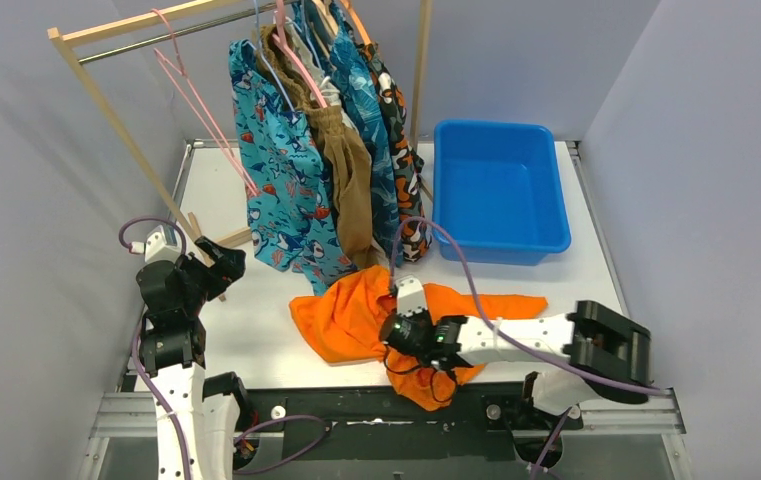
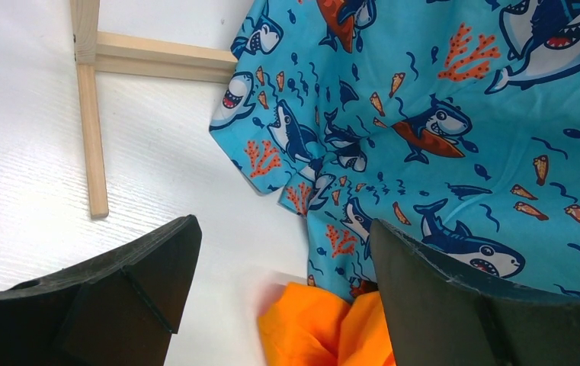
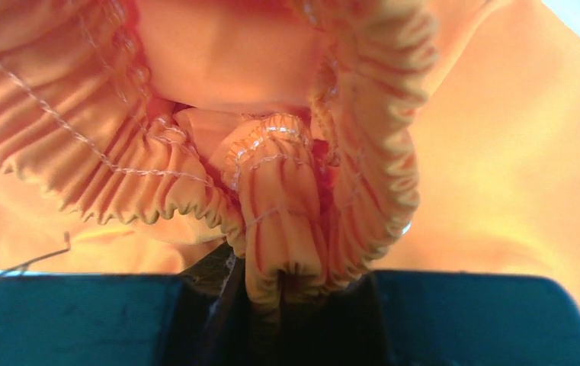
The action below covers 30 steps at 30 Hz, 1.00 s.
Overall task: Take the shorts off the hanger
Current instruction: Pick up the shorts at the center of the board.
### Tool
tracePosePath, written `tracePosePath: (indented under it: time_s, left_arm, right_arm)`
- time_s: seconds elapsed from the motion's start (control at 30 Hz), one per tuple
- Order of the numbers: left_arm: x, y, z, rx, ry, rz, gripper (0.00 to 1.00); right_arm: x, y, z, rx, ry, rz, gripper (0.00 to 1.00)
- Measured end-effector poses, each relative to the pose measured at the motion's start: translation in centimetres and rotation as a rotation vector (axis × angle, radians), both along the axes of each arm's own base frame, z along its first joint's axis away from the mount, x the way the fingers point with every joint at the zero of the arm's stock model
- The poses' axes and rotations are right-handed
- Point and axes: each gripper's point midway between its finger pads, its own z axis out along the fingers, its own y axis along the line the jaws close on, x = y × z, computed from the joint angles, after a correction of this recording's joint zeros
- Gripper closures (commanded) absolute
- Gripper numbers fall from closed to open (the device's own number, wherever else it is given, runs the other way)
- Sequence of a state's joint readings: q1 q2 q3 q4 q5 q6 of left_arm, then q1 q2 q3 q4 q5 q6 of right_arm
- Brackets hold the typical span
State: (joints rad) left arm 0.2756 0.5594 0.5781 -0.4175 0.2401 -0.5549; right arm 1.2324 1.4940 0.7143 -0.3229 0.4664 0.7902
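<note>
Orange shorts (image 1: 351,315) lie heaped on the table (image 1: 246,330) at six o'clock.
At nine o'clock our left gripper (image 1: 218,262) gapes empty; shark-print shorts (image 1: 276,170) hang at twelve; at five o'clock our right gripper (image 1: 396,340) pinches the orange waistband (image 3: 279,198).

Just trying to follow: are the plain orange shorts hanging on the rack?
No, the orange shorts lie crumpled on the table, their waistband pinched in the right gripper.

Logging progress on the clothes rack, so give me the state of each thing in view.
orange shorts, crumpled on table, waistband pinched
shark-print shorts, hanging
brown shorts, hanging
camouflage shorts, hanging
blue bin, empty
left gripper, open, empty
right gripper, shut on orange shorts
</note>
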Motion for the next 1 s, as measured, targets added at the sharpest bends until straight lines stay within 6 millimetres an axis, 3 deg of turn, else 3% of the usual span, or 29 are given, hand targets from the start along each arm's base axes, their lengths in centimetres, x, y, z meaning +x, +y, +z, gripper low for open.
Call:
tracePosePath:
  time_s: [0.07,0.13,0.33,0.47,0.67,0.9,1.0]
  left_arm:
    - [0.0,0.0,0.0,0.000,-0.002,0.000,0.18]
    - [0.0,0.0,0.1,0.000,-0.003,-0.001,0.18]
    - [0.0,-0.1,0.1,0.000,-0.005,-0.003,0.18]
    - [0.0,-0.1,0.2,0.000,-0.007,-0.004,0.18]
    - [0.0,-0.1,0.1,0.000,-0.006,-0.005,0.18]
    - [0.0,-0.1,0.1,-0.001,-0.005,-0.006,0.18]
    - [0.0,-0.2,0.1,-0.002,-0.004,-0.008,0.18]
  right_arm:
    - [0.1,-1.4,1.3,-0.001,-0.032,-0.003,1.00]
    - [0.4,-2.4,4.0,0.053,-0.097,-0.012,1.00]
    - [2.0,-5.6,16.3,0.418,-0.371,-0.110,1.00]
    - [3.4,-9.9,21.8,0.491,-0.512,-0.231,1.00]
    - [5.5,-14.1,26.7,0.391,-0.633,-0.375,1.00]
    - [7.9,-15.9,31.0,0.215,-0.705,-0.422,1.00]
    - [10.3,-16.8,33.6,0.172,-0.717,-0.457,1.00]
